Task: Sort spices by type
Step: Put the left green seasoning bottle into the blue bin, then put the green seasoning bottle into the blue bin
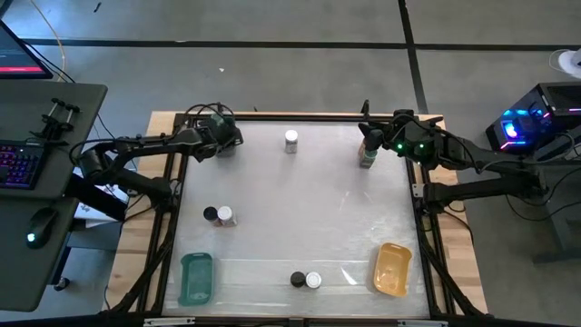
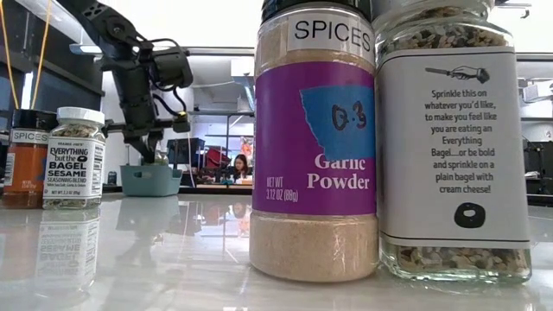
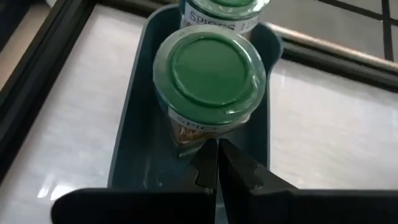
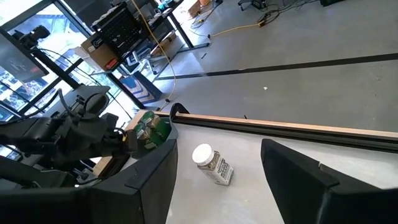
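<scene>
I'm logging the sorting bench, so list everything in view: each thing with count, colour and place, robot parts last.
Clear white-lidded spice jars: three, white lids; one alone at the far middle, one mid-left, one front centre.
Clear black-lidded spice jars: two, black lids; each beside a white-lidded one, mid-left and front centre.
Clear green-lidded spice jars: two, green lids; in the far-left teal tray.
Further jar: one, lid colour unclear; far right, at the right gripper.
Teal plastic trays: two, teal; one front left, one far left.
Orange plastic tray: one, orange; front right.
Left gripper: one, dark; shut, at the green-lidded jars.
Right gripper: one, dark; fingers apart, far right.
</scene>
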Tool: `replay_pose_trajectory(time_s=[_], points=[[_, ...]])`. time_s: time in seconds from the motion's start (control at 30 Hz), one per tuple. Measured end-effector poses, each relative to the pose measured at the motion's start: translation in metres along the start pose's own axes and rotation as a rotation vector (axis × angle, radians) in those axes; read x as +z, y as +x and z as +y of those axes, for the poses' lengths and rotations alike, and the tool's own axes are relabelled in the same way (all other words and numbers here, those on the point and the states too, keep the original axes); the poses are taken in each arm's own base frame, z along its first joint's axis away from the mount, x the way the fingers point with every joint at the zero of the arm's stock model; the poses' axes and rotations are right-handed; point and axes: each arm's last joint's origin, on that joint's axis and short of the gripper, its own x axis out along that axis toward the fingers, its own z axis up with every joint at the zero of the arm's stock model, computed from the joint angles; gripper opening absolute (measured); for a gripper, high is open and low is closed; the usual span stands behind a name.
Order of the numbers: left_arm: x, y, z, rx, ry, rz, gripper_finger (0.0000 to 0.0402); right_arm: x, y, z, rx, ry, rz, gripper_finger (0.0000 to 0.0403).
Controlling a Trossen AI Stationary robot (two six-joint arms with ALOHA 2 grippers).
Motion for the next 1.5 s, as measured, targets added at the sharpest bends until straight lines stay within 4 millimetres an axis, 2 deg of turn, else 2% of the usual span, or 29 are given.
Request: replay_pose_trajectory(time_s=[0.37, 0.6, 0.8, 0.97, 1.1, 1.23, 1.37, 1.5], points=[[0.008, 0.005, 0.001, -0.019, 0.118, 0.006, 0.0000, 0.000, 0.000, 0.000, 0.000, 0.000, 0.000, 0.0227], [0.001, 0.000, -0.004, -0.082, 0.118, 0.076, 0.0000, 0.000, 0.000, 0.000, 0.000, 0.000, 0.000, 0.0227], [0.001, -0.014, -0.004, -0.152, 0.110, 0.086, 0.0000, 0.000, 0.000, 0.000, 0.000, 0.001, 0.000, 0.0227], [0.022, -0.043, -0.006, -0.251, 0.087, 0.028, 0.0000, 0.000, 0.000, 0.000, 0.000, 0.002, 0.000, 0.0227], [0.051, -0.073, -0.026, -0.443, 0.198, -0.027, 0.0000, 0.000, 0.000, 0.000, 0.000, 0.003, 0.000, 0.0227], [0.072, -0.098, -0.060, -0.644, 0.352, -0.058, 0.0000, 0.001, 0.000, 0.001, 0.013, 0.012, -0.014, 0.0227], [0.075, -0.107, -0.096, -0.759, 0.525, -0.044, 0.0001, 0.004, 0.000, 0.003, 0.030, 0.017, -0.031, 0.0227], [0.072, -0.105, -0.123, -0.862, 0.626, 0.016, 0.0002, -0.004, 0.000, -0.004, -0.034, 0.007, 0.041, 0.0227]])
